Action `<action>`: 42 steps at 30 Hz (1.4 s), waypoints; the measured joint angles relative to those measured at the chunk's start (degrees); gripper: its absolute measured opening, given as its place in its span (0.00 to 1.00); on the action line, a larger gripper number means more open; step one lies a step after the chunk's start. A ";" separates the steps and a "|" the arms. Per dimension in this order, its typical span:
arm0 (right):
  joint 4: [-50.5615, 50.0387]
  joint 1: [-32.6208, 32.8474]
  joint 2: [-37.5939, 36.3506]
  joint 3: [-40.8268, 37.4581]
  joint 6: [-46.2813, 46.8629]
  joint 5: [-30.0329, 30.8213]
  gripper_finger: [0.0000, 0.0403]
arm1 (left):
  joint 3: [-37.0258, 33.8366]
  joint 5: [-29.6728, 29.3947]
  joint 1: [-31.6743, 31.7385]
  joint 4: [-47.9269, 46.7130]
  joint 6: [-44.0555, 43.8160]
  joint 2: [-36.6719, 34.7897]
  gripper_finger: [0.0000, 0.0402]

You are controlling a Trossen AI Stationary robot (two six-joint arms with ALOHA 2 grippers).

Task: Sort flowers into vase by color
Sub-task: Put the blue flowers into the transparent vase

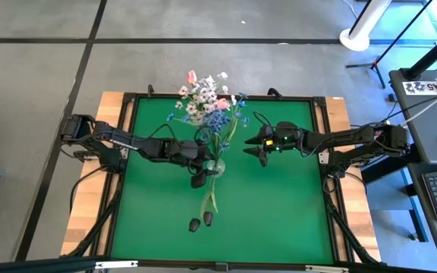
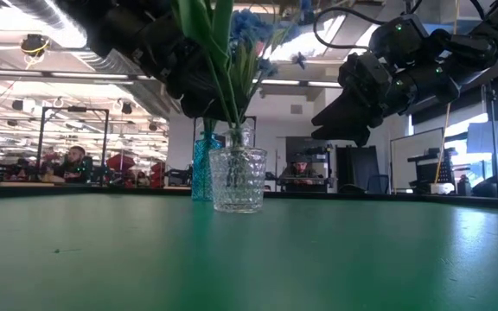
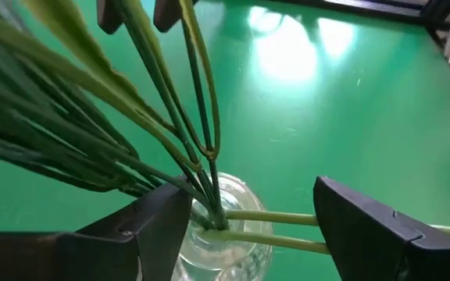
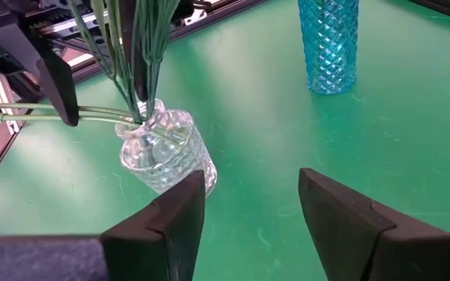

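Visibly two vases: clear vase (image 4: 162, 156), blue vase (image 4: 328, 43).

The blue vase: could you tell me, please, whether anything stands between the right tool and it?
Nothing visible does. In the right wrist view, the right tool hangs open over bare green mat, with the blue vase standing beyond it. The clear vase with its flowers stands off to one side.

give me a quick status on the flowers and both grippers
Left gripper open at clear vase, fingers either side of flower stems. Right gripper open, hovering nearby. Blue vase holds flowers, nothing blocking.
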 joint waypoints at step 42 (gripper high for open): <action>0.00 0.00 0.00 0.00 0.01 -0.59 0.51 | 13.28 -2.31 0.71 -22.90 -1.53 0.17 0.66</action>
